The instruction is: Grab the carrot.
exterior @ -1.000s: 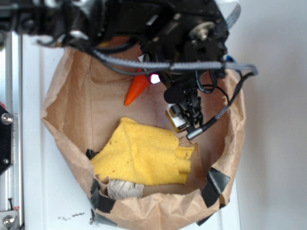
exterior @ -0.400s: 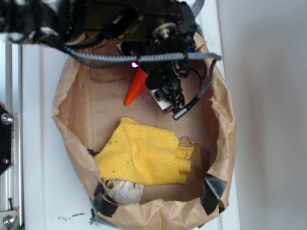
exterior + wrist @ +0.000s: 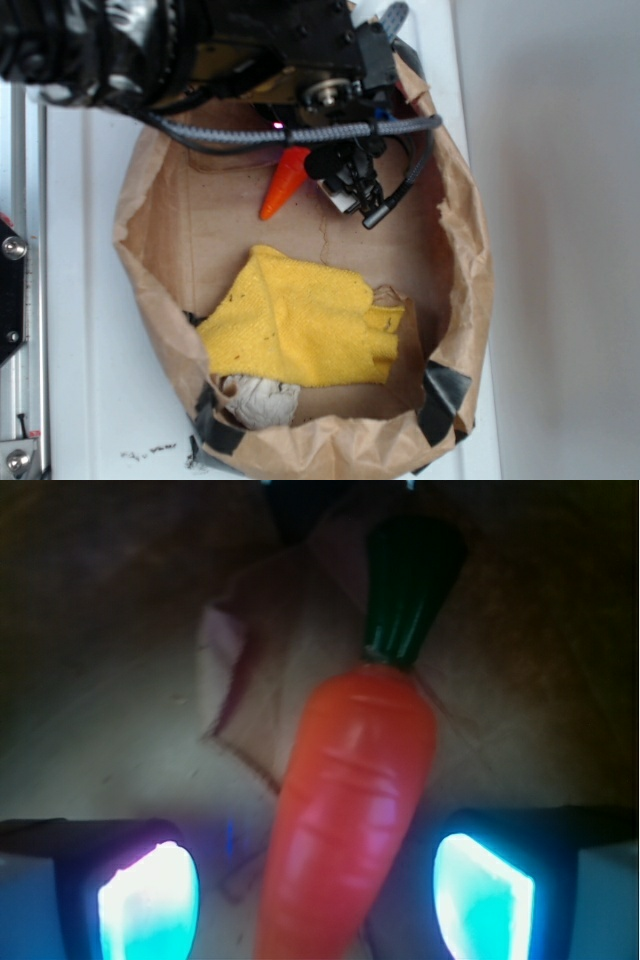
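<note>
Two fingers (image 3: 150,895) of the gripper (image 3: 315,890) spread wide, one either side of the carrot (image 3: 350,810), not touching it. Carrot lies on brown paper bag (image 3: 150,290) floor at far end; yellow cloth (image 3: 300,320) well apart, nearer bag's front

Black robot arm (image 3: 200,50) reaching over a crumpled brown paper bag (image 3: 470,260), orange carrot (image 3: 283,187) tip poking out beneath the gripper (image 3: 350,185), yellow cloth (image 3: 300,320) lying below, black tape (image 3: 440,395) on the bag rim
</note>
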Robot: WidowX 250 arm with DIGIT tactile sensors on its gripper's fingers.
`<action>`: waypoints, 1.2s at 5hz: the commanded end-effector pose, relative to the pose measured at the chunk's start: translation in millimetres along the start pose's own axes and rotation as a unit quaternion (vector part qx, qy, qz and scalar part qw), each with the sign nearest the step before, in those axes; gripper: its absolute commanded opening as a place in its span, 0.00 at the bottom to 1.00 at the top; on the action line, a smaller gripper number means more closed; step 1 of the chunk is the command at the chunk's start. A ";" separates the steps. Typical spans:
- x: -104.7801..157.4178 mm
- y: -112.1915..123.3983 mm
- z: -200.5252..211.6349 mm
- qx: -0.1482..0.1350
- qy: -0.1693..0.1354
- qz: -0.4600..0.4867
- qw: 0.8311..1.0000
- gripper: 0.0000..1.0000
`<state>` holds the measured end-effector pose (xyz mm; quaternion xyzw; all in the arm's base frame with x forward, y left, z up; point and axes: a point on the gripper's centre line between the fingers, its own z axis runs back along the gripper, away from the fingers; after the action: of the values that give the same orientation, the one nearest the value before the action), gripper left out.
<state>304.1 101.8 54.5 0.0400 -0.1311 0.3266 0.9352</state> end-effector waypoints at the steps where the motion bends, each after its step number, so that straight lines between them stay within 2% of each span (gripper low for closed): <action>1: 19.3 -25.2 -22.6 0.014 -0.040 0.007 0.999 0.89; 2: 16.5 -25.3 -19.4 0.011 -0.040 0.004 0.999 0.00; 5: -6.1 -8.2 69.3 -0.095 0.017 -0.048 0.994 0.00; 6: -5.9 -23.4 94.6 -0.118 0.037 -0.068 0.990 0.00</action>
<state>290.6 52.1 116.6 -0.0726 -0.0905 0.2519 0.9608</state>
